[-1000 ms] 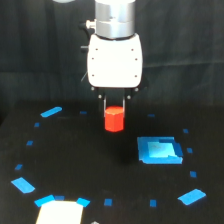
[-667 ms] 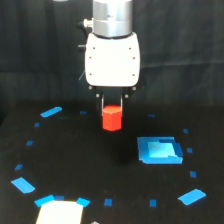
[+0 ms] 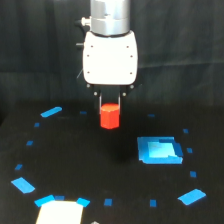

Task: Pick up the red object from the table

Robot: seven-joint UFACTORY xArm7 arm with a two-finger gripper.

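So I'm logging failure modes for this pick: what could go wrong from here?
1. The gripper holds only the top of the red object; most of it hangs below the fingers, so it may slip out.
2. If dropped, it could roll across the table toward the blue square.

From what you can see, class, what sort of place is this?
Probably a robot lab test bench. A black table is ringed with blue tape marks, a dark curtain hangs behind, and an arm's gripper holds a red object near a blue square.
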